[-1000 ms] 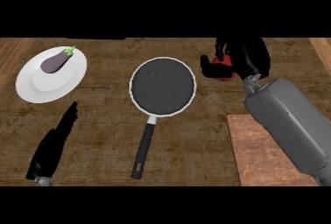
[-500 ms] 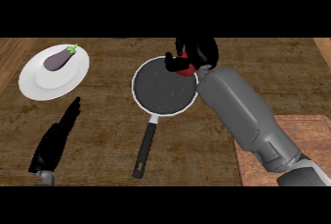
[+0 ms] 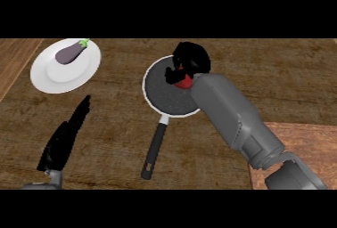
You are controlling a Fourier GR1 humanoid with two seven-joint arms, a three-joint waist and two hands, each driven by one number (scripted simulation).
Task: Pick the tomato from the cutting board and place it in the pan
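While over pan (image 3: 164, 91), right hand (image 3: 191, 60) grips tomato (image 3: 185, 81).

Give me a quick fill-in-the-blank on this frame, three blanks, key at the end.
1. The right hand is curled round the red ____.
2. That hand hangs over the far part of the ____, whose black handle points toward the robot.
3. The purple eggplant lies on a white ____.

Missing words: tomato; pan; plate.
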